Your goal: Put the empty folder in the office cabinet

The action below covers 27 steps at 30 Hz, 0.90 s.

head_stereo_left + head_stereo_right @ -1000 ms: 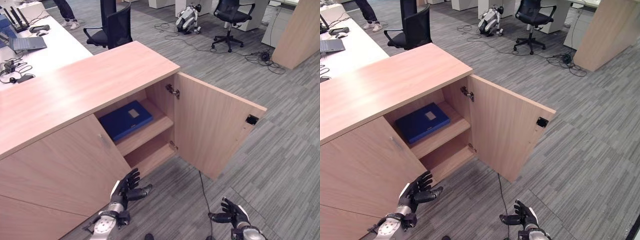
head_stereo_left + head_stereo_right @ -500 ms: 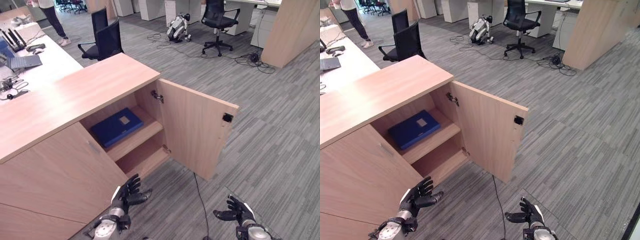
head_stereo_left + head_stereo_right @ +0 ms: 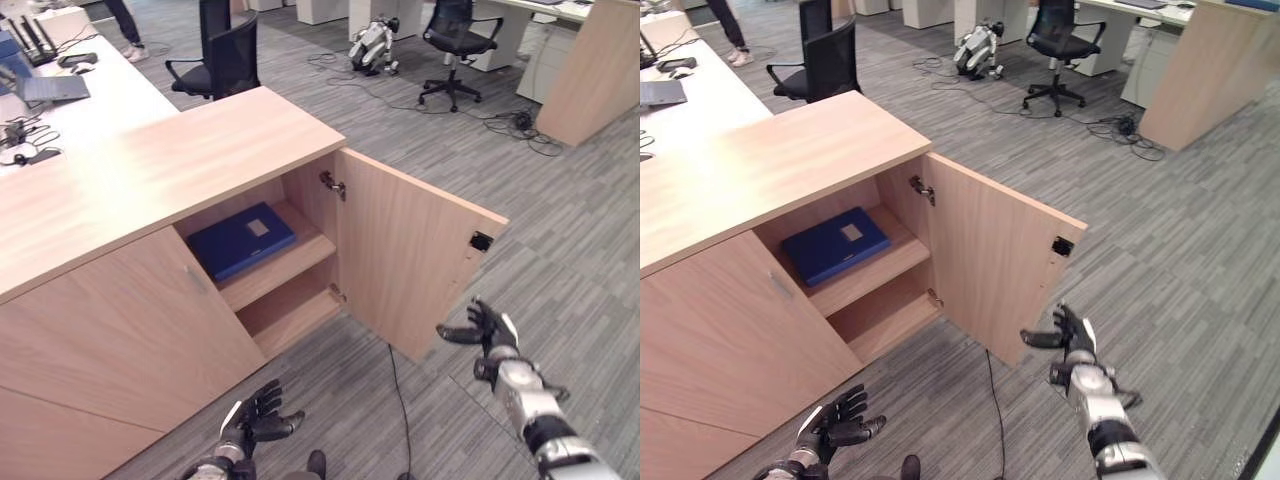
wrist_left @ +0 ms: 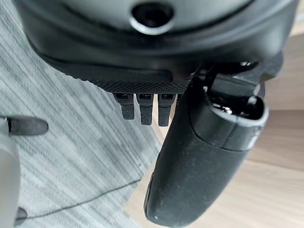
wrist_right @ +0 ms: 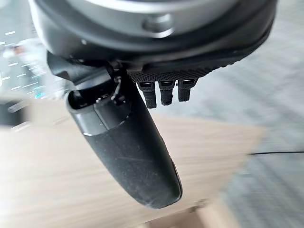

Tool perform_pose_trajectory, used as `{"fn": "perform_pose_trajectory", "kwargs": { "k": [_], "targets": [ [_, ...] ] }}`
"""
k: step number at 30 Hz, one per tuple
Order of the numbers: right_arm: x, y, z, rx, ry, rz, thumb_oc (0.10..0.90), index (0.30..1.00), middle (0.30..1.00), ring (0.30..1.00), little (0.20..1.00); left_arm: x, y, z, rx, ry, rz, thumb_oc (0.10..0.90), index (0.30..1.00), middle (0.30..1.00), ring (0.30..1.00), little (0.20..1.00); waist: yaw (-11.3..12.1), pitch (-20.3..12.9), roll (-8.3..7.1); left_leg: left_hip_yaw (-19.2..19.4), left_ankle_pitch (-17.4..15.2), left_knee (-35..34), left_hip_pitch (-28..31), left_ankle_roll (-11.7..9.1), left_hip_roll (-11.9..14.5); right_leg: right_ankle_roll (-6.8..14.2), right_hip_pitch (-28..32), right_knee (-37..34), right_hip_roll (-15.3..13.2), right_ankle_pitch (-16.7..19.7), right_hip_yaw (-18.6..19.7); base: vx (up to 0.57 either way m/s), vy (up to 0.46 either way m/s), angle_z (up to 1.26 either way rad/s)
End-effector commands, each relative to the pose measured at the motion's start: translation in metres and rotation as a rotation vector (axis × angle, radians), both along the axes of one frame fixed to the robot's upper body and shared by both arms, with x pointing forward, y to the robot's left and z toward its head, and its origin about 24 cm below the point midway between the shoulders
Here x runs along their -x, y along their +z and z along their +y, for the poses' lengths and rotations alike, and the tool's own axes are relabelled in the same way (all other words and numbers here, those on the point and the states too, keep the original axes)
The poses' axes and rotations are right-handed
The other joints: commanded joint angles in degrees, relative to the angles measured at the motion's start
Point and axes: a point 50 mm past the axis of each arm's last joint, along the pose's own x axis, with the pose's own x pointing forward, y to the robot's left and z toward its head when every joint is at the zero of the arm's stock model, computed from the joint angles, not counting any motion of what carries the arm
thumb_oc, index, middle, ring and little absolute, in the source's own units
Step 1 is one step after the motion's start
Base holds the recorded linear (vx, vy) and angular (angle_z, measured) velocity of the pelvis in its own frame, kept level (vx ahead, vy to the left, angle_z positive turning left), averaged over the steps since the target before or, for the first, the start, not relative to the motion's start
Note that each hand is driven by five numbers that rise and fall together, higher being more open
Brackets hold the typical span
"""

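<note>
The blue folder point(image 3: 241, 240) lies flat on the upper shelf of the office cabinet point(image 3: 150, 170), door point(image 3: 410, 250) wide open. Right hand point(image 3: 487, 328) hovers near the door's edge, fingers spread, empty. Left hand point(image 3: 255, 421) hangs low, fingers relaxed, empty.

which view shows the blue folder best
The right eye view: the folder lies flat on the cabinet's upper shelf, its whole top showing. The left eye view shows nearly as much. The wrist views show hands, floor and wood.

Silver-grey forearms, ribbed wrists; dark left hand point(image 3: 252, 425) and right hand point(image 3: 487, 327), white covers on their backs.
</note>
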Motion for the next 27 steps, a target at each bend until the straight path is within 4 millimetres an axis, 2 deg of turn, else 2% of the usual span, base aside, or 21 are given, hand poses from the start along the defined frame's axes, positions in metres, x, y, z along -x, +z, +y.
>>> {"fn": "perform_pose_trajectory", "kwargs": {
  "k": [1, 2, 3, 5, 10, 19, 23, 27],
  "targets": [
    [-0.048, 0.082, 0.005, 0.065, 0.079, -0.335, 0.8, 0.9, 0.9, 0.9, 0.9, -0.031, 0.025, 0.001, -0.031, -0.113, -0.165, 0.8, 0.9, 0.9, 0.9, 0.9, 2.3, -2.2, -3.79, -1.2, -5.9, 0.0, 3.2, -0.9, -0.5, 4.5, 4.9, 0.5, -0.9, -7.6, 0.2, 0.01, 0.034, 0.03],
    [-0.048, 0.082, 0.005, 0.065, 0.079, -0.335, 0.8, 0.9, 0.9, 0.9, 0.9, -0.031, 0.025, 0.001, -0.031, -0.113, -0.165, 0.8, 0.9, 0.9, 0.9, 0.9, 2.3, -2.2, -3.79, -1.2, -5.9, 0.0, 3.2, -0.9, -0.5, 4.5, 4.9, 0.5, -0.9, -7.6, 0.2, 0.01, 0.053, 0.04],
    [-0.057, 0.098, 0.011, 0.07, 0.101, -0.382, 0.8, 0.9, 0.9, 0.9, 0.9, -0.031, 0.025, 0.001, -0.033, -0.121, -0.162, 0.8, 0.9, 0.9, 0.9, 0.9, 2.7, -2.4, -4.01, -1.3, -5.9, -0.2, 3.3, -0.8, -0.6, 4.7, 4.9, 0.5, -0.9, -7.4, 0.0, 0.01, 0.046, 0.02],
    [-0.068, 0.116, 0.023, 0.094, 0.148, -0.423, 0.8, 0.9, 0.9, 0.9, 0.9, -0.029, 0.023, 0.001, -0.037, -0.127, -0.153, 0.8, 0.9, 0.9, 0.9, 0.9, 3.5, -2.6, -4.41, -1.6, -5.9, -0.3, 3.3, -0.7, -0.8, 4.8, 5.0, 0.5, -1.0, -7.4, -0.3, 0.01, 0.066, 0.02],
    [-0.076, 0.129, 0.04, 0.074, 0.188, -0.471, 0.8, 0.9, 0.9, 0.9, 0.9, -0.027, 0.022, 0.001, -0.038, -0.117, -0.143, 0.8, 0.9, 0.9, 0.9, 0.9, 4.3, -2.7, -4.86, -2.4, -6.0, -0.4, 3.1, -0.4, -1.1, 4.9, 5.1, 0.5, -1.1, -7.3, -0.6, 0.0, 0.03, 0.06],
    [-0.077, 0.125, 0.072, 0.013, 0.281, -0.487, 0.8, 0.9, 0.9, 0.9, 0.9, -0.024, 0.018, 0.0, -0.048, -0.123, -0.125, 0.8, 0.9, 0.9, 0.9, 0.9, 5.4, -2.4, -5.25, -3.9, -6.0, -0.4, 2.7, -0.4, -1.4, 4.9, 5.5, 0.5, -1.3, -7.3, -1.8, 0.0, 0.02, 0.12],
    [-0.075, 0.12, 0.069, 0.028, 0.283, -0.463, 0.8, 0.9, 0.9, 0.9, 0.9, -0.023, 0.018, 0.0, -0.052, -0.123, -0.125, 0.8, 0.9, 0.9, 0.9, 0.9, 5.5, -2.6, -5.2, -4.4, -5.9, -0.5, 2.5, -0.3, -1.7, 5.0, 5.3, 0.5, -1.5, -7.2, -2.2, 0.0, 0.012, 0.12],
    [-0.074, 0.115, 0.057, 0.02, 0.234, -0.442, 0.8, 0.9, 0.9, 0.9, 0.9, -0.023, 0.019, 0.0, -0.05, -0.117, -0.127, 0.8, 0.9, 0.9, 0.9, 0.9, 5.6, -2.5, -5.12, -4.6, -6.0, -0.4, 2.7, -0.4, -1.6, 5.0, 5.7, 0.5, -1.4, -7.4, -2.2, 0.0, 0.003, 0.04]
  ]
}}
